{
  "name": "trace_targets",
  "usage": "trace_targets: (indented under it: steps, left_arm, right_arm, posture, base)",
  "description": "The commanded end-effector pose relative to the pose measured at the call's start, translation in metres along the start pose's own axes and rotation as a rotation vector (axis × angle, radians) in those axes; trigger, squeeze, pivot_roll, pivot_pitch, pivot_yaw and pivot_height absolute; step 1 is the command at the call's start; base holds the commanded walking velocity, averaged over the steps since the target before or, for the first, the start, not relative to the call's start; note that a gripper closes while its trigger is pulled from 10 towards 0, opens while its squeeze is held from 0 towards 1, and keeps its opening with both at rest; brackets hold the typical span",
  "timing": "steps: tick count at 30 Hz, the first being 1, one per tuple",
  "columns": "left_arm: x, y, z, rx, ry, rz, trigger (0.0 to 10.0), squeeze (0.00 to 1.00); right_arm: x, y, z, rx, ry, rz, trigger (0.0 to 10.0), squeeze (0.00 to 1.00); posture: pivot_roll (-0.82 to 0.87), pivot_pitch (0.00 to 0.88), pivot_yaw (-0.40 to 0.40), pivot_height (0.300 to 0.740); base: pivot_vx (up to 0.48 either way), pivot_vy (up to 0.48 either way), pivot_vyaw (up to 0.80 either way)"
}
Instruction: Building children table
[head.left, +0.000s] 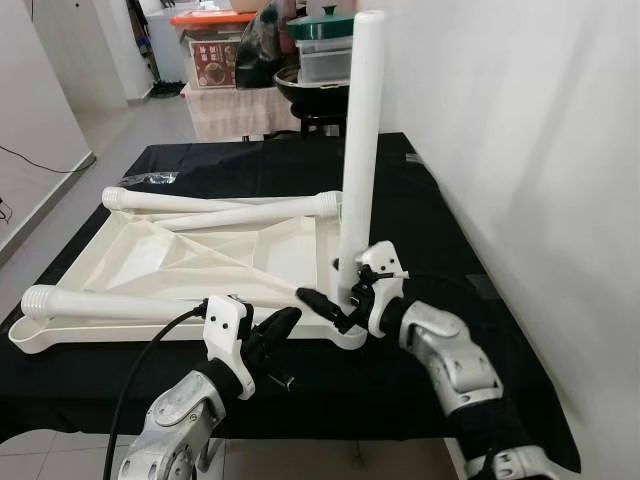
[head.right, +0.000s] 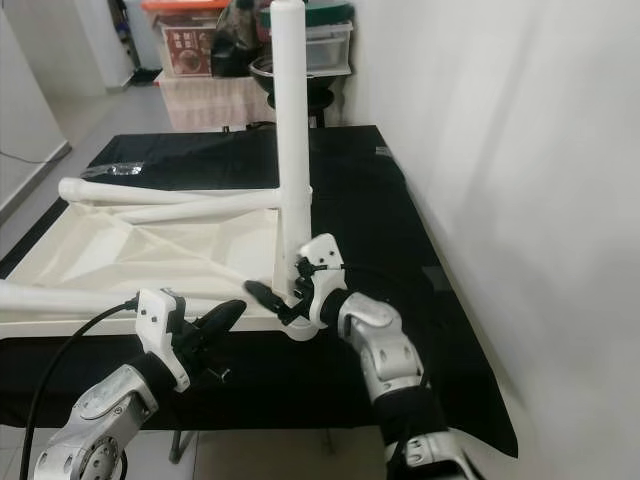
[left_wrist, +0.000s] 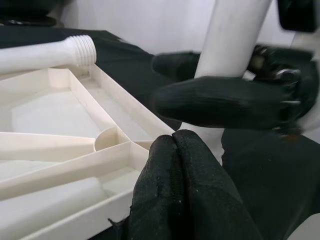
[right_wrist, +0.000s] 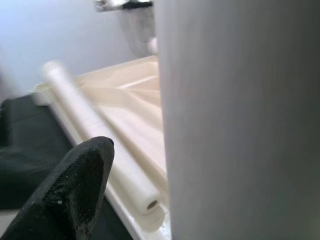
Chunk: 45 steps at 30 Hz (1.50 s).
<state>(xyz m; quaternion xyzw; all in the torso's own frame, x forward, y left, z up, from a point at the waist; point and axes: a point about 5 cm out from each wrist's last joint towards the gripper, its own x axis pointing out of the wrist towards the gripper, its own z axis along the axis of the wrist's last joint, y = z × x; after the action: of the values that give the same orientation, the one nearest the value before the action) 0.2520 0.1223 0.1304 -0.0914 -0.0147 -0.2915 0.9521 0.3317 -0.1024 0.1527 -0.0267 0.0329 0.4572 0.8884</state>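
The left jaws (head.left: 283, 322), pressed together and holding nothing, hover at the near edge of the upturned tabletop (head.left: 180, 255) on the black counter (head.left: 420, 200). Just beyond their tips, the right jaws (head.left: 338, 305) stand open around the base of the upright leg (head.left: 360, 150). 3 loose legs (head.left: 215, 207) lie beyond. Risk: cross-threaded, that tall leg could tilt and topple.

i am in a home, in a lived-in room: plain white wall (head.left: 520, 150), grey tiled floor (head.left: 110, 130), a bench under a black cloth (head.left: 420, 200), and beyond it a cloth-covered side table (head.left: 235, 110) stacked with storage boxes (head.left: 210, 45) and a lidded pot (head.left: 322, 25).
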Motion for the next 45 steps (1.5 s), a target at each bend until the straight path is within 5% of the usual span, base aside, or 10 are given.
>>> trace_targets:
  steps: [1, 2, 12, 15, 16, 30, 34, 36, 37, 45]
  left_arm:
    - [-0.001, 0.001, -0.004, -0.005, 0.02, 0.006, 10.0, 0.0]
    - [-0.001, 0.001, -0.004, -0.005, 0.019, 0.007, 10.0, 0.0]
    - [-0.002, -0.001, -0.007, -0.007, 0.024, 0.007, 10.0, 0.0]
    - [-0.002, -0.001, -0.007, -0.008, 0.024, 0.007, 10.0, 0.0]
    - [-0.002, -0.002, -0.007, -0.01, 0.024, 0.007, 10.0, 0.0]
    - [-0.003, -0.005, -0.007, -0.015, 0.022, 0.004, 10.0, 0.0]
    - [-0.006, -0.007, -0.005, -0.016, 0.012, 0.013, 10.0, 0.0]
    - [-0.007, -0.005, -0.004, -0.016, 0.012, 0.011, 10.0, 0.0]
    - [-0.008, -0.005, -0.004, -0.017, 0.015, 0.006, 10.0, 0.0]
    - [-0.008, -0.008, -0.004, 0.02, 0.035, -0.033, 10.0, 0.0]
  right_arm:
    - [0.003, -0.001, 0.007, -0.044, -0.004, 0.121, 10.0, 0.11]
    - [0.001, -0.005, 0.01, -0.069, 0.006, 0.168, 10.0, 0.0]
    - [-0.002, -0.029, 0.03, -0.084, 0.054, 0.386, 10.0, 0.0]
    - [-0.002, -0.031, 0.034, -0.06, 0.045, 0.401, 9.0, 0.0]
    - [-0.003, -0.032, 0.035, -0.042, 0.041, 0.413, 0.0, 0.0]
    - [-0.016, -0.032, 0.014, -0.05, 0.063, 0.373, 0.0, 0.0]
    - [-0.022, -0.017, -0.023, 0.005, 0.122, 0.077, 0.0, 0.0]
    - [-0.022, -0.01, -0.041, 0.127, 0.137, -0.393, 0.0, 0.0]
    - [-0.025, -0.003, -0.042, 0.098, 0.157, -0.464, 0.0, 0.0]
    - [-0.005, -0.009, -0.027, 0.023, 0.151, -0.447, 0.0, 0.0]
  posture:
    - [-0.02, 0.0, 0.008, 0.74]
    - [-0.02, 0.0, 0.005, 0.74]
    - [0.0, 0.0, -0.001, 0.74]
    - [0.0, 0.0, -0.002, 0.74]
    - [0.0, 0.0, -0.003, 0.74]
    - [0.0, 0.0, -0.02, 0.74]
    - [-0.01, 0.0, -0.022, 0.74]
    - [-0.02, 0.0, -0.009, 0.74]
    - [-0.03, 0.0, -0.001, 0.74]
    - [-0.02, 0.0, 0.001, 0.74]
  base:
    - [0.0, 0.0, 0.0]
    - [0.0, 0.0, 0.0]
    - [0.0, 0.0, 0.0]
    - [0.0, 0.0, 0.0]
    - [0.0, 0.0, 0.0]
    - [0.0, 0.0, 0.0]
    - [0.0, 0.0, 0.0]
    - [0.0, 0.0, 0.0]
    - [0.0, 0.0, 0.0]
    - [0.0, 0.0, 0.0]
